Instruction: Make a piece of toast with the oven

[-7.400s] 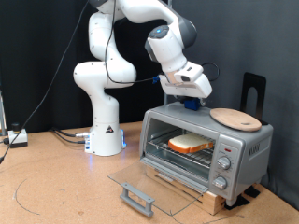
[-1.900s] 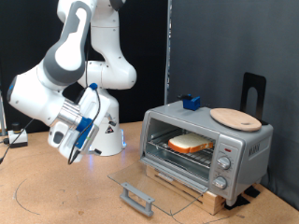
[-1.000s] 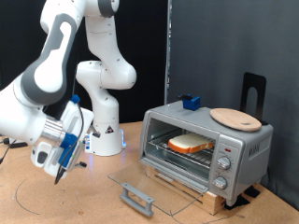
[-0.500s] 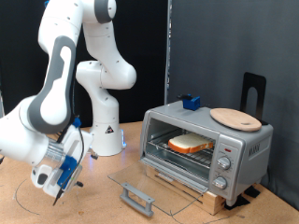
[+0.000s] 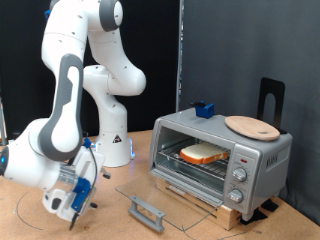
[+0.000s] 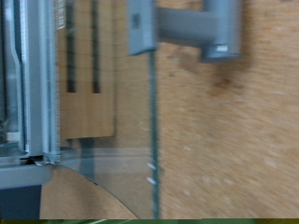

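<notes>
The silver-grey toaster oven (image 5: 255,157) stands on a wooden slatted base at the exterior view's right. Its glass door (image 5: 160,192) lies open and flat, with the grey handle (image 5: 147,212) at the front. The piece of toast (image 5: 203,154) lies on the wire rack inside. My gripper (image 5: 78,203) hangs low over the table at the exterior view's left, apart from the door handle and holding nothing that shows. In the wrist view the handle (image 6: 182,28), the door's glass edge (image 6: 152,121) and the slatted base (image 6: 84,93) show, but no fingers.
A round wooden plate (image 5: 251,126) and a small blue object (image 5: 205,109) sit on the oven's top. A black stand (image 5: 270,97) rises behind the oven. The arm's white base (image 5: 113,150) stands at the back, with cables at the far left.
The arm has swung from above the oven down to the exterior view's left and kept lowering, so the gripper now sits close to the table, left of the open door.
</notes>
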Robot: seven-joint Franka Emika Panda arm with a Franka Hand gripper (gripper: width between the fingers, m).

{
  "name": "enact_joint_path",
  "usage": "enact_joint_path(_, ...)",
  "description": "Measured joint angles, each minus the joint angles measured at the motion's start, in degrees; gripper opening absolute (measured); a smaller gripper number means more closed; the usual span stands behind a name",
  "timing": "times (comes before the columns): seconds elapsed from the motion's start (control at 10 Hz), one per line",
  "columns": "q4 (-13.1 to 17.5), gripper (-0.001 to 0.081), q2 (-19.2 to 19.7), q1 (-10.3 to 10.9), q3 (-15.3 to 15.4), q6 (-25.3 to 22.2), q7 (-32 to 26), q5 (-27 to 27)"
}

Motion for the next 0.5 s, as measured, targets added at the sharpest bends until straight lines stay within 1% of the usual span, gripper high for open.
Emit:
enact_joint_path(0.3,-4.5,0.0809,-1.0,0.9,3.3,0.3,-0.5,1.7)
enact_joint_path(0.5,-8.1,0.0809,-2.5,1.4,5.0,0.6,-0.8,2.9)
